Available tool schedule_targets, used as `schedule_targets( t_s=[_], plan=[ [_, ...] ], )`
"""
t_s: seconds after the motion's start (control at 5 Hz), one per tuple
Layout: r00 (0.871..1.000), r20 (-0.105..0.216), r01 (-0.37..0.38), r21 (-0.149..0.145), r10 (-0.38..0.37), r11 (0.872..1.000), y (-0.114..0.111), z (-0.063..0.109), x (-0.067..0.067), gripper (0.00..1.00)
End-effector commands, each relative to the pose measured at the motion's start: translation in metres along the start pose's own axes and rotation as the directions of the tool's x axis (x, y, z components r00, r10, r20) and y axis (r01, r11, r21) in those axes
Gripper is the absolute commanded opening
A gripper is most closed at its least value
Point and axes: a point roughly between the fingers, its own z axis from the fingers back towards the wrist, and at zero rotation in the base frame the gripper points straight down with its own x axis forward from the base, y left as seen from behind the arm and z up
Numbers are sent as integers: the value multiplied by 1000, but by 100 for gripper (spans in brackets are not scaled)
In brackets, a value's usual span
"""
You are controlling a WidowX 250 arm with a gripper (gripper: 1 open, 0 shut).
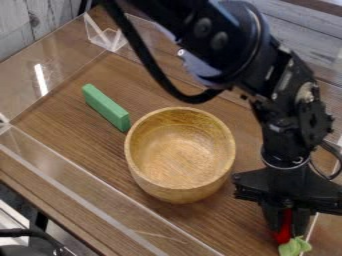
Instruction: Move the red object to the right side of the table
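The red object (pixel 282 238) lies on the table (pixel 74 140) at the lower right, close to the front edge, with its yellow-green leafy end (pixel 298 246) poking out toward the front. My gripper (pixel 286 222) points almost straight down onto it. The black fingers have closed in around the red fruit, so only its lower part shows beneath them. It still rests on the wood.
A wooden bowl (pixel 181 152) stands just left of my gripper, near the table's middle. A green rectangular block (pixel 106 106) lies further left. Clear acrylic walls (pixel 67 190) edge the table, and a small clear stand (pixel 104 35) sits at the back.
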Motion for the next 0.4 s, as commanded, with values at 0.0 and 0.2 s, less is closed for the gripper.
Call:
schedule_targets(
  t_s=[0.0,0.2],
  plan=[
    [999,29,-15,-5,15,1000,-8,8,8,100],
    [1000,22,9,5,-9,1000,-6,0,6,0]
  ],
)
